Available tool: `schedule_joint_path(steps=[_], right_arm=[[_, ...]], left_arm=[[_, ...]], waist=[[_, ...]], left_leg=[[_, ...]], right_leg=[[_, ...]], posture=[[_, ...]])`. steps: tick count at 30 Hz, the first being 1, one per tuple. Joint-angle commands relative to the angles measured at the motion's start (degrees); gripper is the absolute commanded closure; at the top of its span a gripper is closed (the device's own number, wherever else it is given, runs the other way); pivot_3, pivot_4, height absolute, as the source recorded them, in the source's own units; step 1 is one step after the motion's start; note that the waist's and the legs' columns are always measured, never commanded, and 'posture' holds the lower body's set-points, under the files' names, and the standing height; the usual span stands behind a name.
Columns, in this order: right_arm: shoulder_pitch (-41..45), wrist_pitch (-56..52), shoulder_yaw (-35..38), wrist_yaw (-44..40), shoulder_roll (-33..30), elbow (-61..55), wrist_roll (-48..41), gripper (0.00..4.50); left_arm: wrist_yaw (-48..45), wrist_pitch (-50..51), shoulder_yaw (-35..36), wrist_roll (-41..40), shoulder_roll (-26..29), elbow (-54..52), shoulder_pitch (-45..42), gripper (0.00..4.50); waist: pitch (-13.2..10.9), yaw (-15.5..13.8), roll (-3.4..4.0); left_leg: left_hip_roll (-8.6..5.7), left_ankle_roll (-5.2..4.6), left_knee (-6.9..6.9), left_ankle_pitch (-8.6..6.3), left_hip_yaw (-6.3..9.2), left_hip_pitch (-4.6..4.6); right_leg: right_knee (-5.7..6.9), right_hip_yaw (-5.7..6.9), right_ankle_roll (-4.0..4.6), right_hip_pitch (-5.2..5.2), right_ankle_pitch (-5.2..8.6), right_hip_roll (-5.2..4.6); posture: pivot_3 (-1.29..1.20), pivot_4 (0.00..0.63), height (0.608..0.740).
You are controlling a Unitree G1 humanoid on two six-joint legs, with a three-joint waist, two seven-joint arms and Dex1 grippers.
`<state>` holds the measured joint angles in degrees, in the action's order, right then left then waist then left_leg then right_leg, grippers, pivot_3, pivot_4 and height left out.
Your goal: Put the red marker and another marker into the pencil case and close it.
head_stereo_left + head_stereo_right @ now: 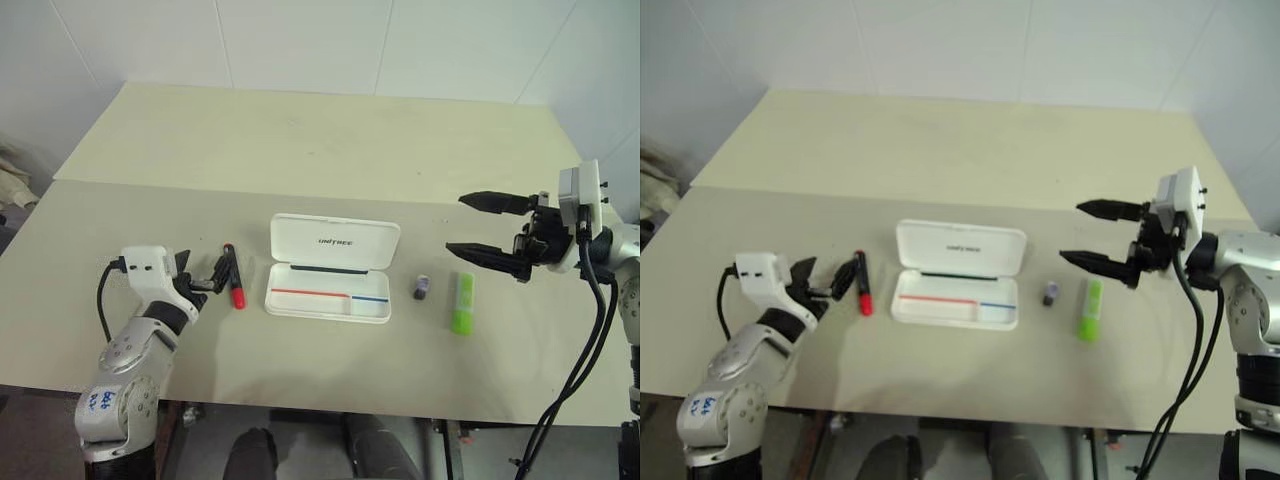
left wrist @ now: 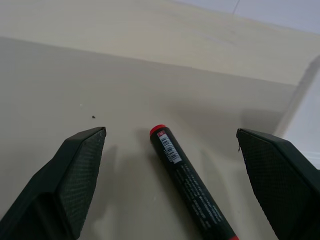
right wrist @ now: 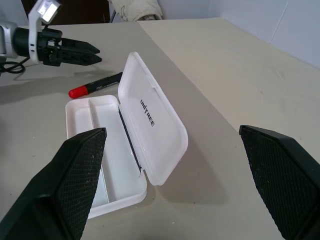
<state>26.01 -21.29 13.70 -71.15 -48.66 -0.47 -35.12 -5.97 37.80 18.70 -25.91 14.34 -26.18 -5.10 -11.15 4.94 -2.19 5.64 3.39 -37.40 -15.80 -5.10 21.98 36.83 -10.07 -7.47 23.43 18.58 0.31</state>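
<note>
The red marker (image 1: 235, 278), black with a red end, lies on the table just left of the pencil case (image 1: 328, 297). My left gripper (image 1: 218, 273) is low at the marker's left side and open. In the left wrist view the marker (image 2: 190, 185) lies between the two fingers, untouched. The white case stands open, its lid (image 3: 155, 125) tilted up behind the tray. A lime-green highlighter (image 1: 461, 302) lies to the right of the case. My right gripper (image 1: 490, 230) hovers open above the table near the highlighter, pointing toward the case, with nothing in it.
A small dark cap-like piece (image 1: 422, 288) sits between the case and the highlighter. The beige table (image 1: 300, 150) stretches far back behind the objects to a white wall. Its front edge runs close below the case.
</note>
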Motion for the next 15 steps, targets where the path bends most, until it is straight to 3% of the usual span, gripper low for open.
schedule_joint_path(steps=[1, 15], right_arm=[[-0.99, 0.29, 1.88, 0.9, -0.39, -2.44, -0.69, 0.0], [-6.18, -0.02, 5.02, 4.39, -0.71, -6.8, -1.71, 0.0]], left_arm=[[-0.39, -0.6, -1.21, 0.24, 0.11, 1.89, -2.09, 0.02], [2.59, 11.23, -3.85, -0.14, 0.67, 7.4, -9.87, 0.02]], waist=[[0.0, -0.01, 0.0], [0.0, -0.01, 0.0]], left_leg=[[0.0, 0.0, 0.01, 0.0, 0.0, 0.01], [0.0, 0.02, 0.09, 0.01, 0.01, 0.02]], right_leg=[[-0.01, 0.0, 0.0, 0.02, 0.0, 0.0], [-0.07, 0.0, -0.03, 0.02, -0.01, 0.01]], posture=[[0.0, 0.15, 0.74], [0.0, 0.15, 0.74]])
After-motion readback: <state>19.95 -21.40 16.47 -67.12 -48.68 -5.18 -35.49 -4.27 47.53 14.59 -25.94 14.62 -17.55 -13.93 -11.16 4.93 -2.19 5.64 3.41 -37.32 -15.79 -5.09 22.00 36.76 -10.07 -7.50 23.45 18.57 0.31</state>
